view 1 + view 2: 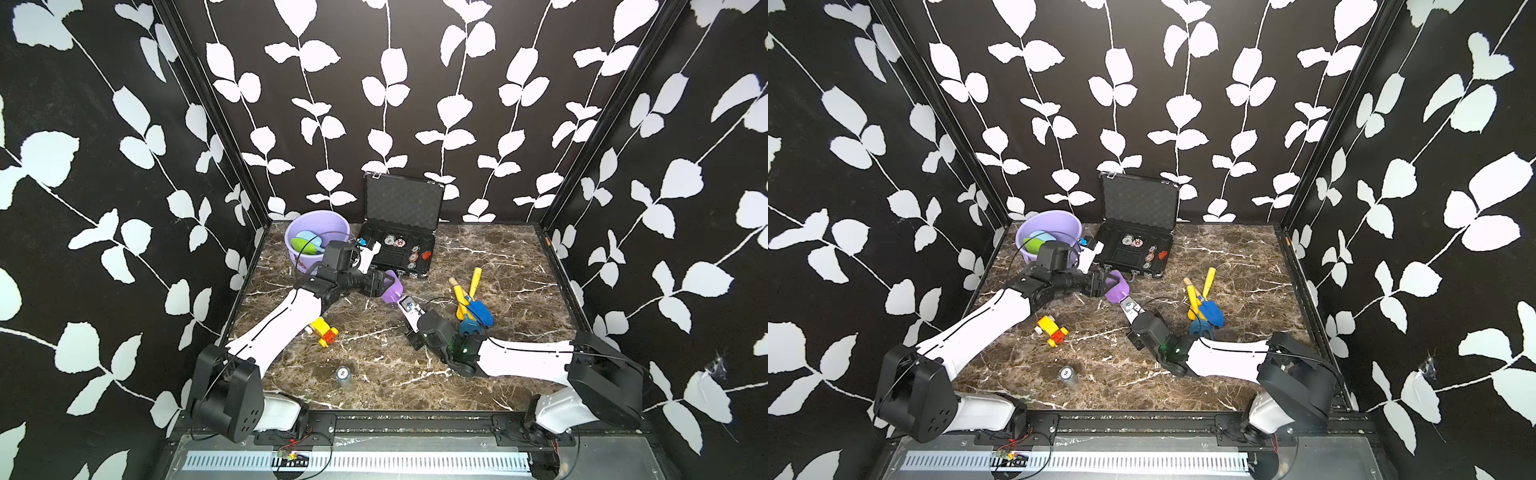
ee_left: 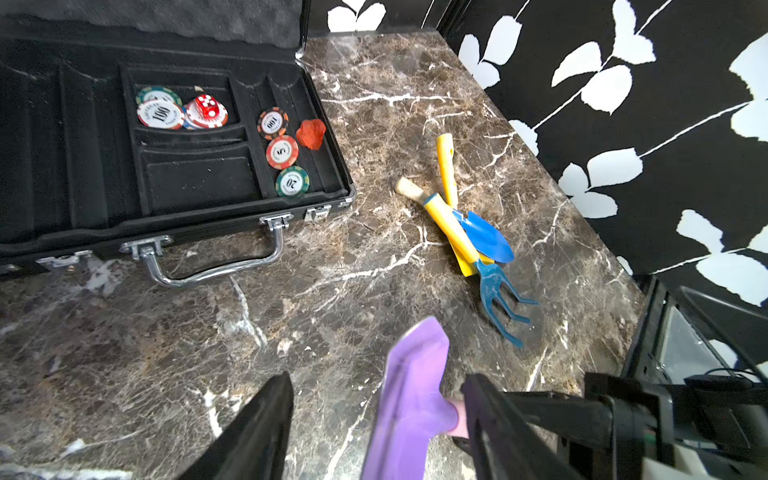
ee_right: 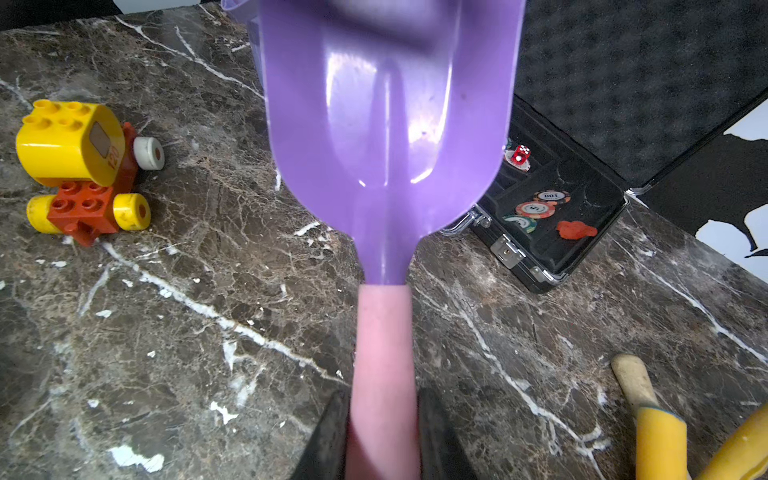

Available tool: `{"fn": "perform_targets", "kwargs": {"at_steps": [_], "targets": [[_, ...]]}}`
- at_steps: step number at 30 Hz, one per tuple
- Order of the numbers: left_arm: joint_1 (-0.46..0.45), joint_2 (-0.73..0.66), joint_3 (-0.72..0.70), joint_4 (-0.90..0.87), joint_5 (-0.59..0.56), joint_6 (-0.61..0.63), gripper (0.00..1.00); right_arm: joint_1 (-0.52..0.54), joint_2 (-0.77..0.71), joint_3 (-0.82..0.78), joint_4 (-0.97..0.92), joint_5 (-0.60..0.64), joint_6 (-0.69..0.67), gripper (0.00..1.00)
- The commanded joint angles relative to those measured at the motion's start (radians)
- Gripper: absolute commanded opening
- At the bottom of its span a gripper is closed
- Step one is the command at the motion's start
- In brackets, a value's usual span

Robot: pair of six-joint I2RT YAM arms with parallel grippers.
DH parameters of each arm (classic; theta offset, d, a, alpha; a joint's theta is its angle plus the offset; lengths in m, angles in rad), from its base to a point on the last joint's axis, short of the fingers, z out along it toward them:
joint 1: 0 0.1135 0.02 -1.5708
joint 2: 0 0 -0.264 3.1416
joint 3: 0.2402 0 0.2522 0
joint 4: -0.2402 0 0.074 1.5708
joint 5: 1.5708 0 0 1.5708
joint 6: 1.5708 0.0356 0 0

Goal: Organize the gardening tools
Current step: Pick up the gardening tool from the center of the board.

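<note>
Handover of the purple scoop [image 1: 392, 289] from right gripper [image 1: 406, 306] to left gripper [image 1: 380, 286] is judged to be the step in hand. For it to go well, the left jaws should be closed squarely on the scoop's neck or blade edges before the right grip is released. A pinch on the curved, glossy blade alone may let it twist out. Only when that hold is seen to be firm should the pink handle [image 3: 384, 353] be let go and the right arm be drawn away toward 5 o'clock.

The scoop is held clear of the marble table [image 1: 478, 374] near its centre, blade toward 11 o'clock. Its handle is clamped between the right gripper's fingers [image 3: 440, 432], at 5 o'clock of the blade. The left gripper stands open at 9 o'clock of it. The blade lies between its spread fingers [image 2: 266, 415], nearer one of them, and firm contact cannot be confirmed.

Further out, a purple bucket [image 1: 300, 259] holding green and light-blue tools is seen at 11 o'clock and a black case [image 2: 195, 183] at 12. A blue trowel [image 2: 484, 237] and blue rake [image 2: 498, 291] lie crossed at 3 o'clock.
</note>
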Motion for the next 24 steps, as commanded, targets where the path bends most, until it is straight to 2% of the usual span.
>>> {"fn": "perform_targets", "kwargs": {"at_steps": [1,4,8,13,15,17,19,21,22,24], "targets": [[-0.002,0.019,0.042,-0.017,0.044,0.025,0.59,0.011,-0.034,0.010,0.035,0.019,-0.022,0.00],[-0.001,0.034,0.055,-0.031,0.061,0.035,0.52,0.012,-0.044,0.012,0.031,0.036,-0.021,0.00],[-0.002,0.031,0.056,-0.019,0.084,0.037,0.34,0.011,-0.067,0.000,0.042,0.045,-0.014,0.00],[-0.002,0.020,0.043,0.021,0.086,0.015,0.00,0.011,-0.067,0.001,0.042,0.051,0.000,0.01],[-0.003,0.014,0.028,0.051,0.082,0.002,0.00,0.011,-0.070,0.000,0.043,0.053,0.013,0.12],[-0.004,0.008,0.020,0.067,0.074,-0.004,0.00,0.011,-0.082,0.000,0.041,0.062,0.031,0.32],[-0.003,-0.002,0.022,0.078,0.058,-0.005,0.00,0.011,-0.098,0.004,0.028,0.075,0.051,0.46],[-0.003,-0.018,0.021,0.087,0.035,-0.003,0.00,0.009,-0.120,0.012,-0.003,0.117,0.093,0.74],[-0.003,-0.027,0.024,0.090,0.018,-0.001,0.00,0.006,-0.129,0.021,-0.037,0.143,0.124,0.96],[-0.002,-0.046,0.027,0.092,-0.019,0.007,0.00,-0.009,-0.147,0.039,-0.102,0.150,0.170,0.99]]}}
